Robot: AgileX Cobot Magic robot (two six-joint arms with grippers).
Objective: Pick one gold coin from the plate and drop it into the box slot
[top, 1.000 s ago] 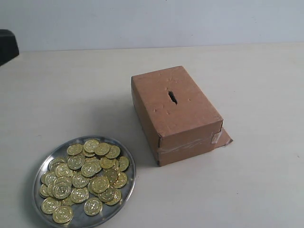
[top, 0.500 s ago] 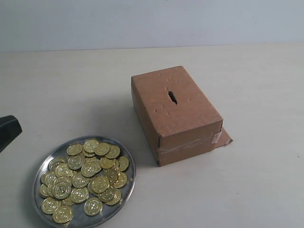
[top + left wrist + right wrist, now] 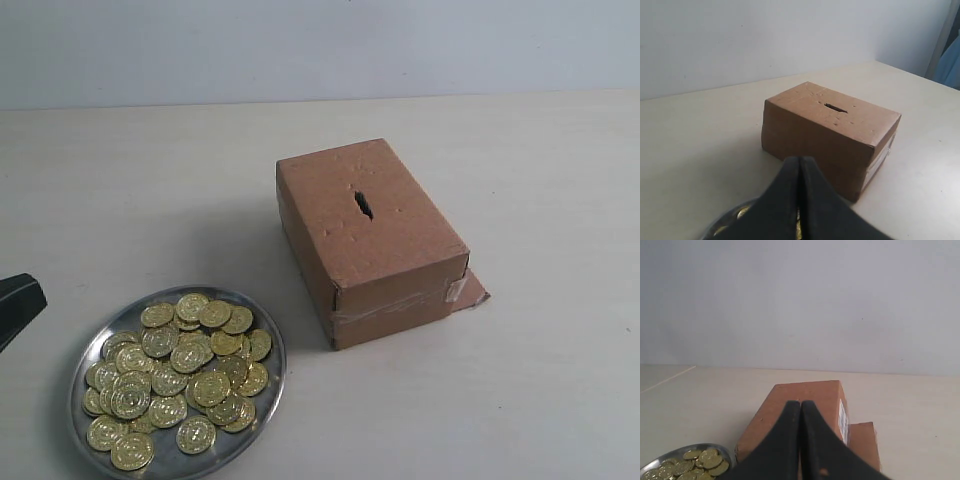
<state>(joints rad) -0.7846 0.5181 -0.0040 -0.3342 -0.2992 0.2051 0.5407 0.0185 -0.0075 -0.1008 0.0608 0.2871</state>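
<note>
Two closed, empty pincers: your left gripper (image 3: 799,172) hangs by the plate (image 3: 279,360) to reach the coins (image 3: 175,370); right gripper (image 3: 800,410) faces the box (image 3: 400,240).

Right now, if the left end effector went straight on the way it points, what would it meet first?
Probably the box, on its near side wall: the shut left end effector aims there, passing above the plate. Depth is unclear.

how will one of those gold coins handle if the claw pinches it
Probably slippery: the gold coins look thin, flat and glossy. They overlap in a heap, so neighbours will likely shift. The shiny plate has a low rim, so it may slide if nudged.
</note>
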